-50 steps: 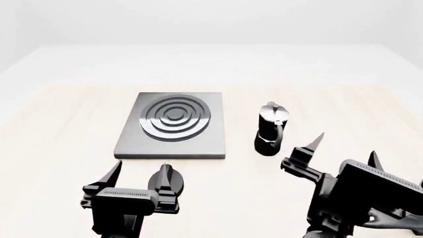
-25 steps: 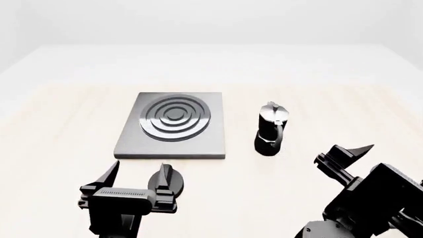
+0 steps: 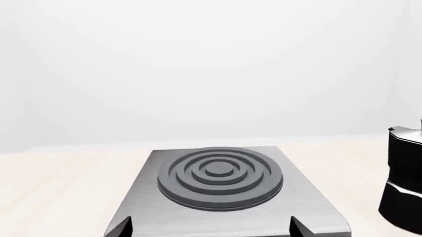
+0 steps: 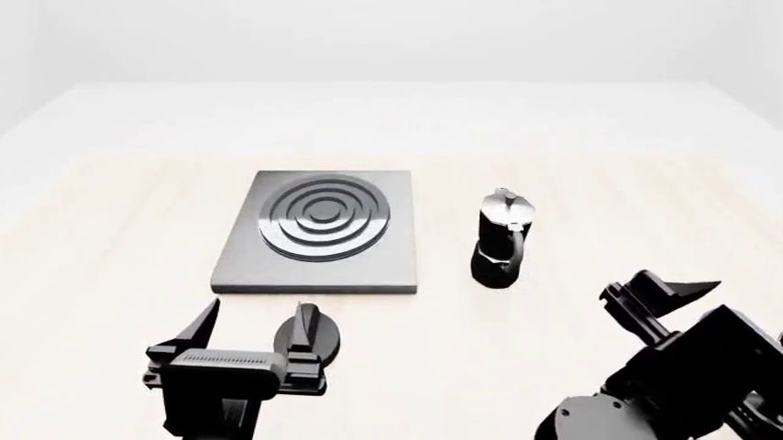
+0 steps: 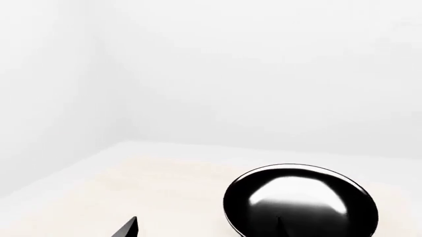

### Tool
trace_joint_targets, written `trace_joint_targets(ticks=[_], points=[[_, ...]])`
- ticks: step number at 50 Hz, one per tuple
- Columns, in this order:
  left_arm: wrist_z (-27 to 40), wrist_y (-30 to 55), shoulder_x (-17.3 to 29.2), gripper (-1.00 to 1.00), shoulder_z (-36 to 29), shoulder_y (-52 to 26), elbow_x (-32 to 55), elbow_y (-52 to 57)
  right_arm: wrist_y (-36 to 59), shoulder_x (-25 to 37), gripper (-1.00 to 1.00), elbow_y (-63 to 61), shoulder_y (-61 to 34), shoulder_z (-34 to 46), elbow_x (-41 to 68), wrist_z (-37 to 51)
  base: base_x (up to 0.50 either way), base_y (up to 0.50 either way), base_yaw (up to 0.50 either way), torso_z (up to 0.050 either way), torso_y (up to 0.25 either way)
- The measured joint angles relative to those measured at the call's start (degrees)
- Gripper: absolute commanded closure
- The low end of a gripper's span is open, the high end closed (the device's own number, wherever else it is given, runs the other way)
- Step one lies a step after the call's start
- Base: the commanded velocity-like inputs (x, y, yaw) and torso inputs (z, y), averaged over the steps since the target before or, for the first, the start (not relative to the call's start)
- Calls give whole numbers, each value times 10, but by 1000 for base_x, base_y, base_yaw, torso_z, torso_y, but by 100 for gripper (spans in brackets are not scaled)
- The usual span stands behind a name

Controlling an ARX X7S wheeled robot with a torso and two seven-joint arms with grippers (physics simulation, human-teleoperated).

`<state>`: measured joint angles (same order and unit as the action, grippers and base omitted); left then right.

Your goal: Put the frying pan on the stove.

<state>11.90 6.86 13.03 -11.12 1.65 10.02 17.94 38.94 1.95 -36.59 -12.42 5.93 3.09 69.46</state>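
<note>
The frying pan (image 5: 300, 202), round and glossy black, shows clearly only in the right wrist view, lying on the pale table ahead of my right gripper (image 5: 204, 228); its handle is not visible. One right fingertip (image 5: 280, 226) overlaps the pan's near rim. The pan barely shows at the right edge of the head view. The stove (image 4: 321, 229) lies flat at centre-left, bare, and also shows in the left wrist view (image 3: 221, 182). My left gripper (image 4: 257, 325) is open and empty just in front of the stove's near edge (image 3: 209, 229). My right gripper (image 4: 661, 289) is open and empty at the lower right.
A black-and-silver moka pot (image 4: 501, 238) stands upright just right of the stove, between it and my right arm; it also shows in the left wrist view (image 3: 402, 187). The light wooden table (image 4: 123, 275) ends in a white surround at the back.
My right gripper has swung to the right and turned away from the moka pot, staying open. The left gripper has hardly moved.
</note>
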Motion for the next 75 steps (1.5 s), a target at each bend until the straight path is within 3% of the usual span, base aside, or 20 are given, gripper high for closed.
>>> trace_joint_targets(ticks=[37,75], points=[[16,-2,12,-100,-5,-3,5,1,-54,7,-100,96,-57,-25,51,107,0,0,0,0,0],[25,-5,20,-100,-15,-3,9,0,-100,16,-100,210,-85,-61,102,122,0,0,0,0,0]])
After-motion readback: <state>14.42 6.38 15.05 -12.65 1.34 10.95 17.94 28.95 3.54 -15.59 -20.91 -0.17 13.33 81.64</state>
